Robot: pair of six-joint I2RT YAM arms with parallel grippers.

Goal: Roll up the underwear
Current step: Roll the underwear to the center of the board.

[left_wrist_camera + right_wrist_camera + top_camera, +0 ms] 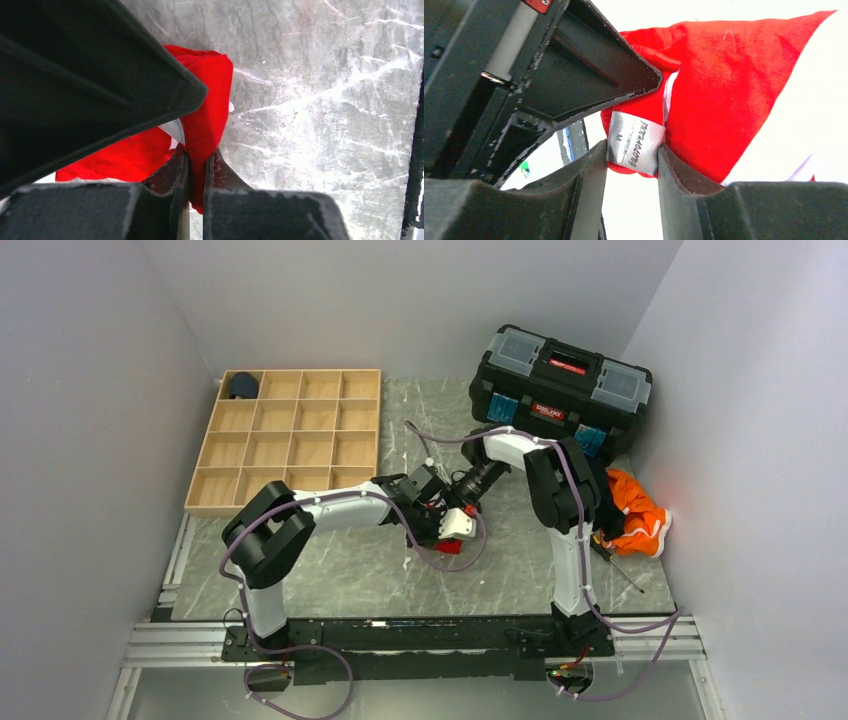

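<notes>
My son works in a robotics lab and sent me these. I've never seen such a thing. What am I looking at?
These are two robot arms bolted to the near edge of a table. The wide picture comes from a fixed camera above and behind them: left arm, right arm. The other two come from cameras on each wrist, looking along that arm's jaws. On the table are a wooden compartment tray with a dark blue bundle in its far-left corner cell, a black toolbox and an orange cloth. Between the arms is the underwear, red fabric. The left pair of jaws is shut on it; the right pair is partly open around its white label.
</notes>
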